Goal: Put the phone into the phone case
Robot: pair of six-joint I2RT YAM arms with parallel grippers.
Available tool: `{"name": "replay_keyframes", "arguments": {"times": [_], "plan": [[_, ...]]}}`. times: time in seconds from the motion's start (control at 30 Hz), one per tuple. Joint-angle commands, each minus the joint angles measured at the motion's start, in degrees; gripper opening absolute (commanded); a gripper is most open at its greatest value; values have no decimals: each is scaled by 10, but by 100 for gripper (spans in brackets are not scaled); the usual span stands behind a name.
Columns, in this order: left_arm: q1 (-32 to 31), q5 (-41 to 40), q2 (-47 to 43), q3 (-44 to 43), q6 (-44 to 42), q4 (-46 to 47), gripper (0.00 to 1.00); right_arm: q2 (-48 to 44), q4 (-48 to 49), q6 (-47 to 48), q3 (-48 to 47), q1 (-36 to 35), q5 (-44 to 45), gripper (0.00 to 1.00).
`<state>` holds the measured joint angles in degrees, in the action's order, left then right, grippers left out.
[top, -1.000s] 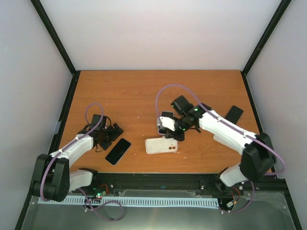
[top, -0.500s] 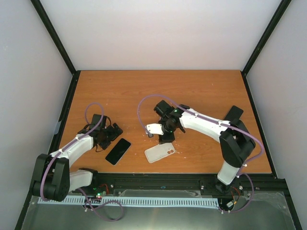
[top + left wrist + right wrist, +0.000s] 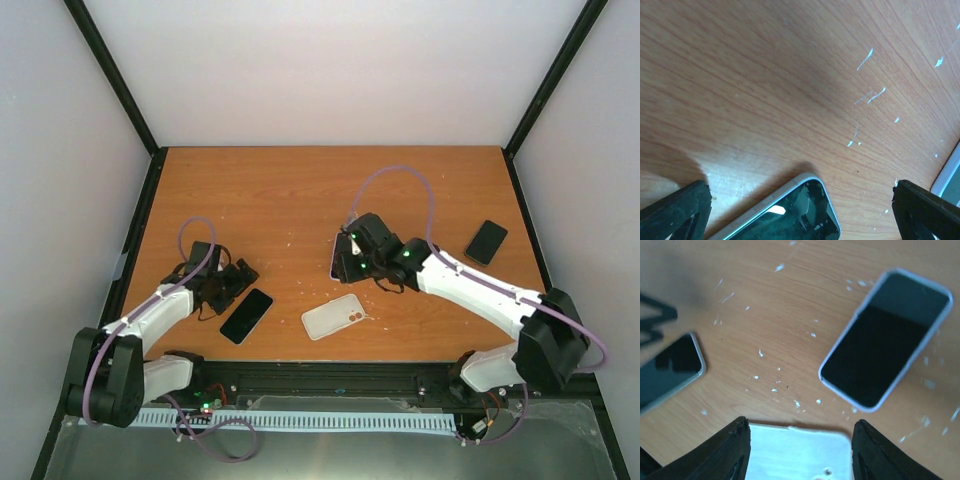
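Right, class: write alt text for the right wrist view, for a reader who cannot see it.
Two black fingers stand apart over a white phone case on a table. A dark-screened phone lies upper right, a second phone at the left edge.

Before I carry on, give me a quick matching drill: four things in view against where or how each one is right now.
Things:
1. phone case
2. left phone
3. right phone
4. left gripper

Place or state:
A. open, holding nothing
B. white, lying mid-table near the front edge
C. black, close to the right edge
D. black, lying beside the left gripper

Pairs: 1-B, 2-D, 3-C, 4-A
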<state>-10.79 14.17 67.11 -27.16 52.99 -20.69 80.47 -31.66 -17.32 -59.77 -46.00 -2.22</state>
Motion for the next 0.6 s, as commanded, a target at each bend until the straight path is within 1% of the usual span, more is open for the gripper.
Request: {"name": "replay_keyframes", "arguments": {"times": [0.0, 0.07, 0.13, 0.2, 0.27, 0.3, 0.37, 0.43, 0.47, 0.57], "plan": [[-4, 30, -12, 22, 13, -15, 99, -59, -9, -416, 72, -8, 50, 54], [-5, 40, -18, 24, 22, -20, 99, -88, 21, -509, 120, -27, 49, 54], [-6, 47, -27, 21, 32, -35, 99, -101, 28, -587, 147, -57, 58, 56], [-7, 41, -40, 14, 34, -58, 99, -99, 22, -640, 154, -98, 86, 57], [-8, 14, -54, 7, 33, -77, 100, -81, 15, -700, 154, -134, 106, 58], [-8, 1, -57, 4, 30, -86, 99, -70, 39, -712, 158, -148, 107, 59], [-8, -26, -52, -7, 25, -116, 100, -42, 117, -699, 169, -166, 91, 59], [-8, -54, -43, -21, 21, -137, 100, -6, 227, -656, 178, -176, 44, 58], [-8, -65, -41, -21, 23, -144, 100, 15, 267, -636, 172, -182, 26, 58], [-8, -56, -45, -13, 18, -138, 99, 78, 294, -605, 130, -205, 15, 57]]}}
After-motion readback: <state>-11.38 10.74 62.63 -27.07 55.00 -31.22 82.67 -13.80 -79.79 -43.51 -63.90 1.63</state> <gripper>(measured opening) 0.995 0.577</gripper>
